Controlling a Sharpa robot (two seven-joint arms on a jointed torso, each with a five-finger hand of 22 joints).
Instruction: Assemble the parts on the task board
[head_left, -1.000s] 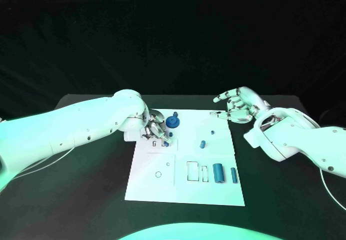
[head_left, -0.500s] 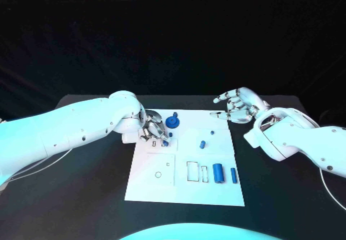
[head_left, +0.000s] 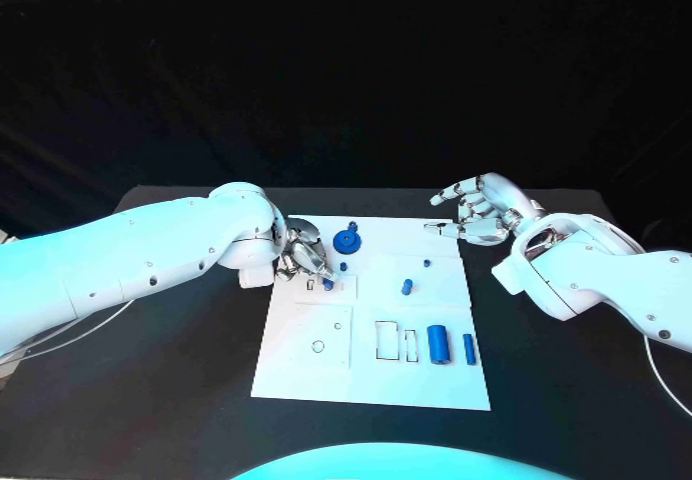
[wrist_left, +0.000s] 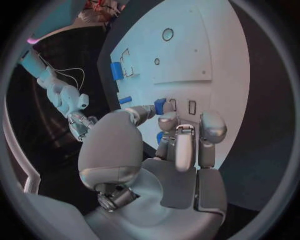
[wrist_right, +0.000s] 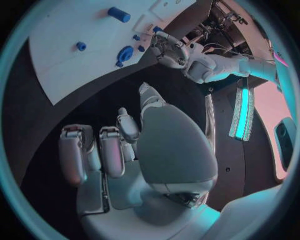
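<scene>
Left hand moved slightly left; left hand (head_left: 306, 257) pinches small blue part (wrist_left: 160, 105); right hand (head_left: 477, 212) empty, fingers apart; black table (head_left: 173, 360)

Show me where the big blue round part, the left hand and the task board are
big blue round part (head_left: 346, 241), head view, on its round top.
left hand (head_left: 306, 259), head view, on the middle of the hand above the board's far left corner.
task board (head_left: 368, 375), head view, on its bare near area.

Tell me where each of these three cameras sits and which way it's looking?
Head view: on the robot's head, looking down at the task board; both arms enter.
Left wrist view: behind the left hand, facing the board.
Right wrist view: behind the right hand, facing the board's far edge.
Shared: both wrist views show the opposite hand.
</scene>
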